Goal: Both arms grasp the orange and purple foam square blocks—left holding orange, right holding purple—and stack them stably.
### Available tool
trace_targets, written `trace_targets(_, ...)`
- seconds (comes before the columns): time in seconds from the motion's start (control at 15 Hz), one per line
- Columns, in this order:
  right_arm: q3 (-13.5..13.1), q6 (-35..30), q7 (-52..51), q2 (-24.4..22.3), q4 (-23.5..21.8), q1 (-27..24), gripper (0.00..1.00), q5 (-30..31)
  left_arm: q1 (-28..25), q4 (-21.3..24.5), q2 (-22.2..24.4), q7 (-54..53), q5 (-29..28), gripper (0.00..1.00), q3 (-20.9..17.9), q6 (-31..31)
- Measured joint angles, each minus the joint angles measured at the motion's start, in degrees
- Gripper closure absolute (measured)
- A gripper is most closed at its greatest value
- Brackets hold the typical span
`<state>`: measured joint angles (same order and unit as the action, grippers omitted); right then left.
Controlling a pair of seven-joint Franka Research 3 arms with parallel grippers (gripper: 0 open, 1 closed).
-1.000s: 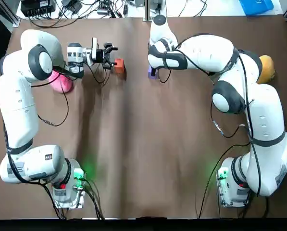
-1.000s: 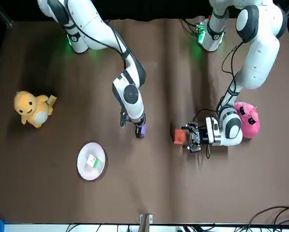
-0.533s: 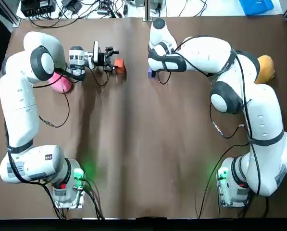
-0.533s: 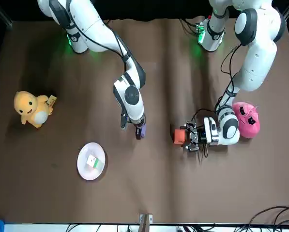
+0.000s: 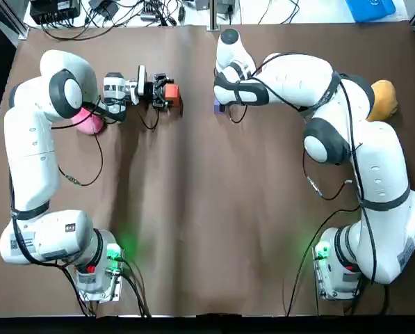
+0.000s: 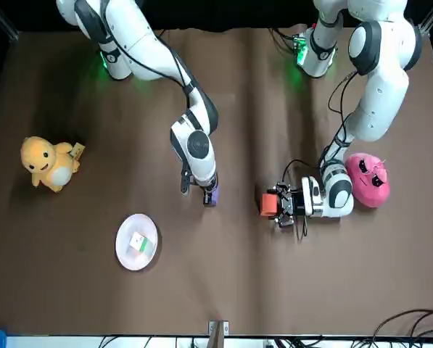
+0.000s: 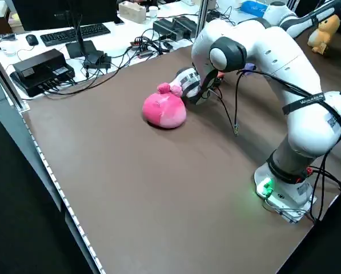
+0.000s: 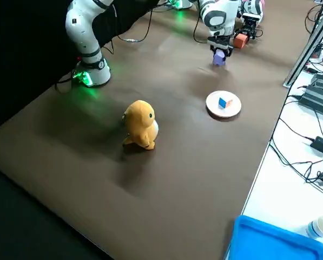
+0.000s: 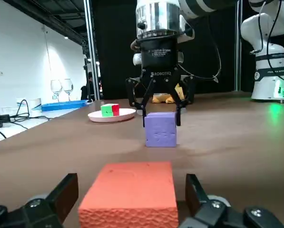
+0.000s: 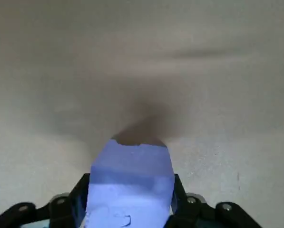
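The left gripper lies low over the brown table, its fingers spread either side of the orange foam square block, while nearby the right gripper pinches the purple foam square block, which is held above the tabletop

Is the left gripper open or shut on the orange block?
Open: the left gripper straddles the orange block, with a gap visible beside each finger in the wrist view.
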<state>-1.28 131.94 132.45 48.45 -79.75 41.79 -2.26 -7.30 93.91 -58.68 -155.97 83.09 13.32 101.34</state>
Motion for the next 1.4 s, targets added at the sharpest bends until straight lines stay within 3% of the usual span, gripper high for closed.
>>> trace_targets(0.07,0.00,0.24,0.00,0.00,0.00,0.02,0.32,0.19,0.34,-0.20,-0.46,0.00,0.00,0.02,0.01,0.00)
trace_targets(0.2,0.00,0.57,-0.03,0.00,0.00,0.07,0.33,0.50,1.27,-1.00,-1.39,0.03,0.02,0.05,0.02,0.01)
trace_targets(0.27,0.00,0.57,-0.04,-0.02,0.10,0.08,0.39,0.55,1.49,-1.25,-1.44,0.06,0.02,0.13,0.02,0.18)
trace_targets(0.4,-0.04,0.57,-0.06,-0.01,0.36,0.08,0.41,0.70,1.95,-1.33,-1.38,0.62,0.02,0.16,0.04,2.12)
trace_targets(0.6,-0.30,0.55,-0.10,-0.01,0.62,-0.13,0.41,0.70,2.31,-1.62,-1.38,0.83,0.33,0.39,0.15,3.27)
trace_targets(1.0,-0.33,-6.51,-2.88,-0.24,2.82,-1.83,0.41,0.64,8.64,-5.82,-2.32,1.32,3.74,0.40,0.31,5.21)
trace_targets(1.4,-0.32,-23.82,-6.80,-1.53,13.02,-2.85,0.41,0.27,14.82,-6.75,-2.68,1.32,9.27,0.40,0.36,8.37)
